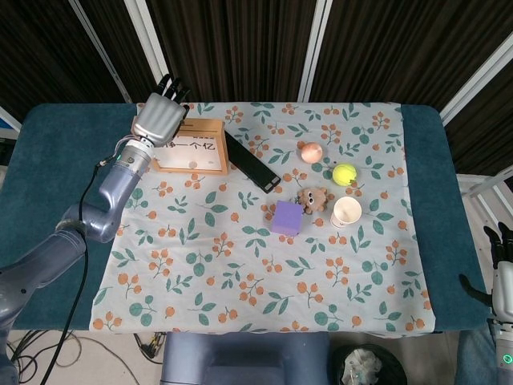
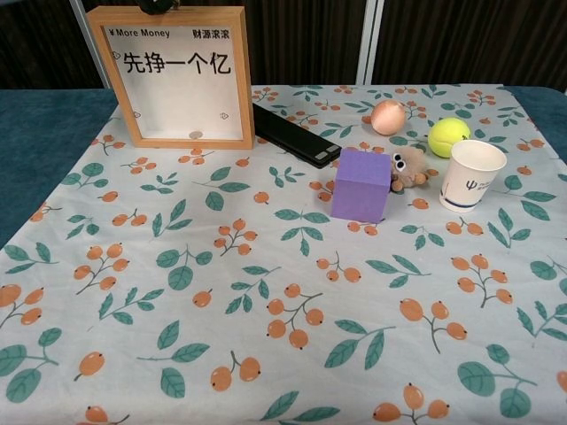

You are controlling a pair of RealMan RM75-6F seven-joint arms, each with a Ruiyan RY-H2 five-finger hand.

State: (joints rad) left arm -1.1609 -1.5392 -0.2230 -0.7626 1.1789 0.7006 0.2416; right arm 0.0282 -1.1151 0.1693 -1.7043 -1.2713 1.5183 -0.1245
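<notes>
My left hand (image 1: 158,116) hovers over the far left corner of the wooden picture frame (image 1: 192,147), fingers stretched out and holding nothing. In the chest view only a dark bit of the left hand (image 2: 158,5) peeks over the top edge of the frame (image 2: 177,78), which stands upright with Chinese lettering. Whether the hand touches the frame I cannot tell. My right hand (image 1: 502,273) hangs beyond the table's right front corner, fingers apart and empty.
On the floral cloth (image 1: 240,265) lie a black bar (image 1: 252,161), a peach-coloured ball (image 1: 310,151), a tennis ball (image 1: 345,173), a small plush toy (image 1: 314,198), a purple cube (image 1: 287,218) and a paper cup (image 1: 346,212).
</notes>
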